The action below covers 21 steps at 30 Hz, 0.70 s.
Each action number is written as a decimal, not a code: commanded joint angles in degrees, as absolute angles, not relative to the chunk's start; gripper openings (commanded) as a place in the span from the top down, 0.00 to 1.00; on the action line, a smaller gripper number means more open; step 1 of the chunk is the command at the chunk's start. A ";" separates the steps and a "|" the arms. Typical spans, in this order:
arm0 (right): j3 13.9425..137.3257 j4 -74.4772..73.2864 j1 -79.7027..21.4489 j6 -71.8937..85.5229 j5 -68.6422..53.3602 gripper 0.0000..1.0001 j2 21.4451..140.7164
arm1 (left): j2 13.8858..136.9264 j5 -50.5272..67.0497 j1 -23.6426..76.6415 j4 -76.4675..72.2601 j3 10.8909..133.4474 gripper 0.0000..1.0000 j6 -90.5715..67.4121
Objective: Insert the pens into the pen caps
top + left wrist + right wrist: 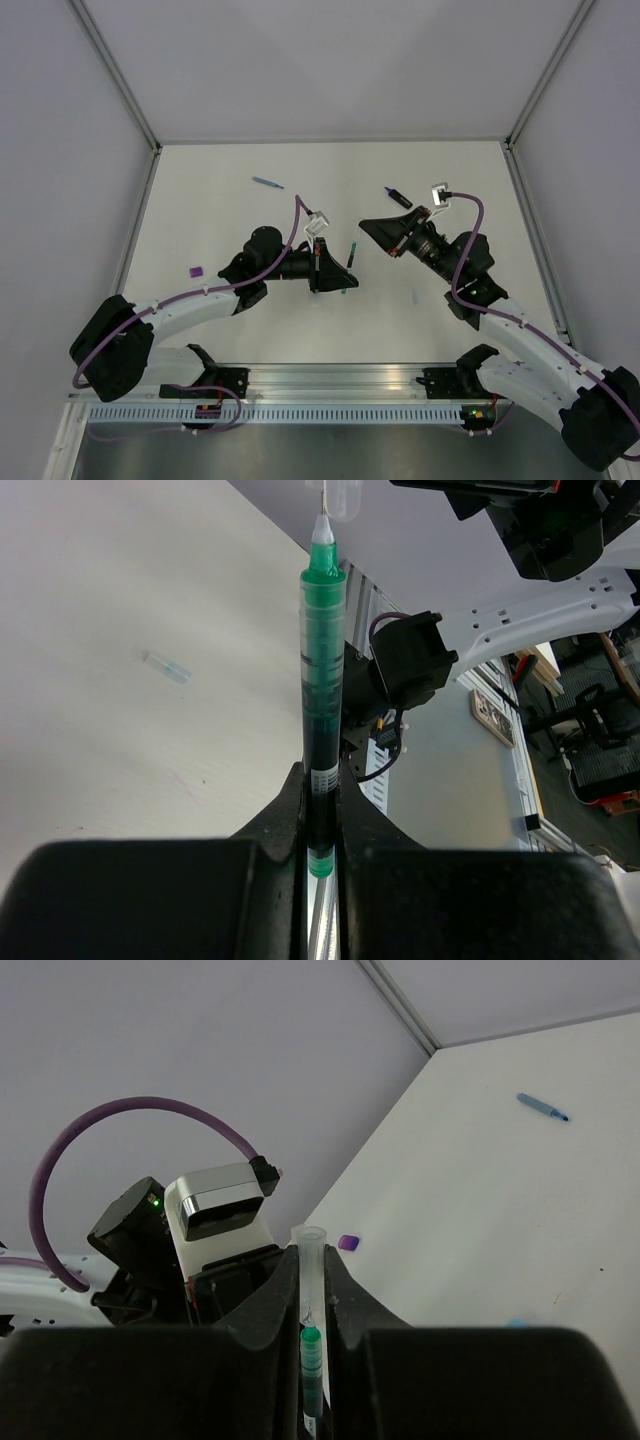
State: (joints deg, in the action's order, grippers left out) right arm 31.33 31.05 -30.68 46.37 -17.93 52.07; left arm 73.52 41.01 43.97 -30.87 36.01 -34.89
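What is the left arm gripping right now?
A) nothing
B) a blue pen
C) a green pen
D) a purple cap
C: in the left wrist view a green pen sits clamped between the jaws, its tip just at a clear cap.

The worktop (330, 165) is blocked at its middle: the left claw (345, 272) with its green pen (322, 680) and the right claw (366, 228) with its clear cap (312, 1260) meet there. Toward 12 o'clock lies open room, bar a blue pen (267, 182) at 11 and a marker (398, 197) at 1. A purple cap (196, 270) lies at 9.
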 commanded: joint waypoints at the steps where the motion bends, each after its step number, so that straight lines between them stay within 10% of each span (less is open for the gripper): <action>1: 30.94 34.37 -31.20 47.02 -17.32 1.00 50.98 | 73.39 41.13 44.12 -33.31 37.27 0.98 -32.78; 21: 30.23 35.42 -32.69 45.44 -15.12 1.00 52.03 | 73.12 41.13 44.12 -33.49 37.09 0.98 -33.13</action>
